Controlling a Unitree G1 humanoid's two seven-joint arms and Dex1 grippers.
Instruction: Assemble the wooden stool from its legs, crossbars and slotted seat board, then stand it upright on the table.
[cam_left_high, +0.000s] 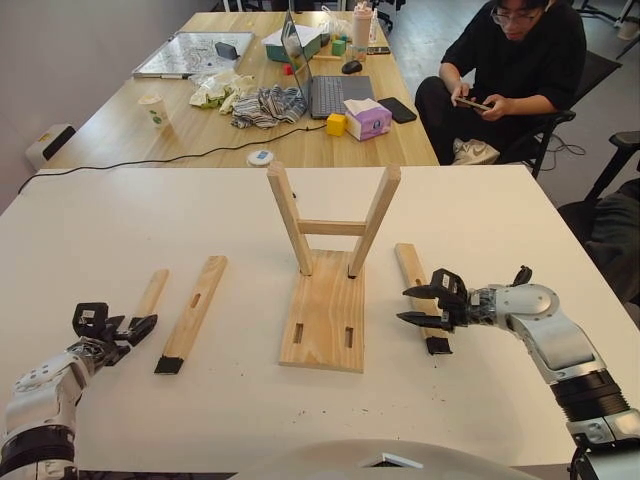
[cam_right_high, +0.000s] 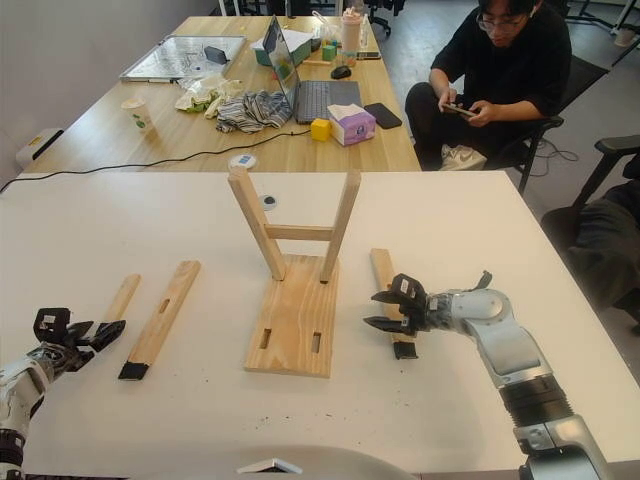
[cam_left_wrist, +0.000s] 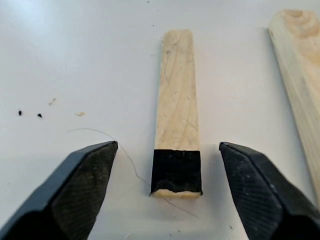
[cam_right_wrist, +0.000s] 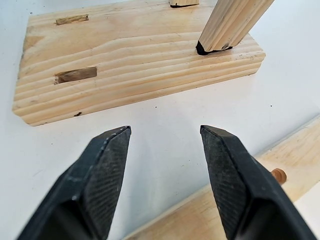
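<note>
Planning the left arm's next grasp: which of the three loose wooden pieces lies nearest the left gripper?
The short narrow piece farthest to the robot's left; its black-taped end sits just ahead of the open left gripper.

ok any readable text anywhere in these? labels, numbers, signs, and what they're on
No text can be read.
Cup: green mark, too small to read.
Tissue box: print, too blurred to read.
Puck: blue mark, too small to read.
Seat board: bare wood, no marks.
Leg: bare wood with a black end, no marks.
</note>
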